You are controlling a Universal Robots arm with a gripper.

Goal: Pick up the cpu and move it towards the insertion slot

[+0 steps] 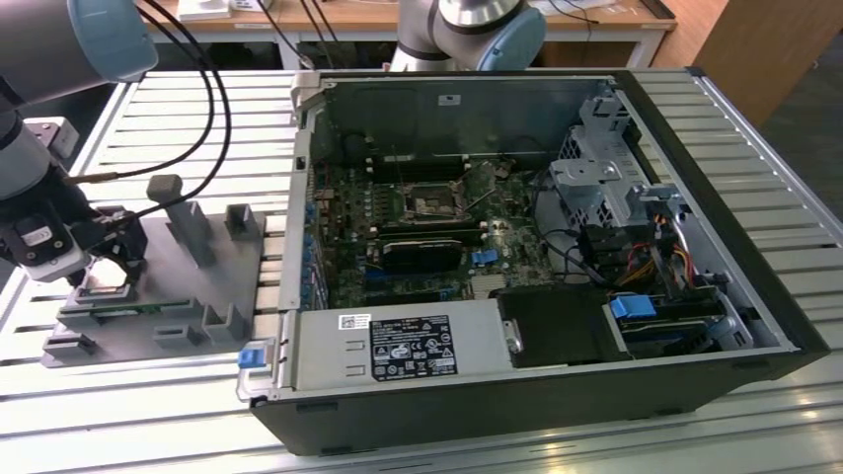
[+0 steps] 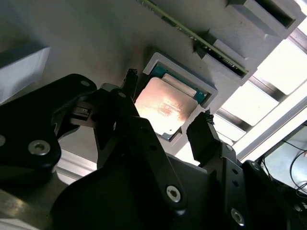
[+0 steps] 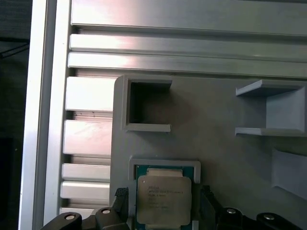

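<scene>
Gripper (image 2: 167, 99) low over the grey tray (image 1: 197, 296) at the exterior view's left, on the slatted aluminium table (image 1: 172, 395). Tray is matte moulded plastic, smooth, with upright posts (image 1: 189, 222) and open square pockets. The cpu (image 3: 163, 199) lies flat in a shallow square recess of that tray, pale raised rim all round it. Its lid is brushed silvery metal with rounded corners, and a thin green board edge shows past the lid on one side. Several lines of small dark print on the lid, too fine to make out. The black fingers (image 2: 201, 134) stand apart, one on each side of the chip, tips level with the recess rim. The jaws are spread a little wider than the chip and have hold of nothing; whether the tips graze the rim I cannot tell. Finger links are glossy black metal with round silver screw heads. Well off toward the exterior view's right lies the open black computer case (image 1: 737, 197) on its side. The insertion slot (image 1: 432, 204) sits on the dark green board inside, a square silvery frame with a dark centre. Near the case's front edge is a grey sheet-metal power supply box (image 1: 330, 351) with a black printed label (image 1: 411, 348), text unreadable from here. Blue plastic tab (image 1: 255, 357) at its corner. Black cables (image 1: 211, 118) loop down to the arm.
</scene>
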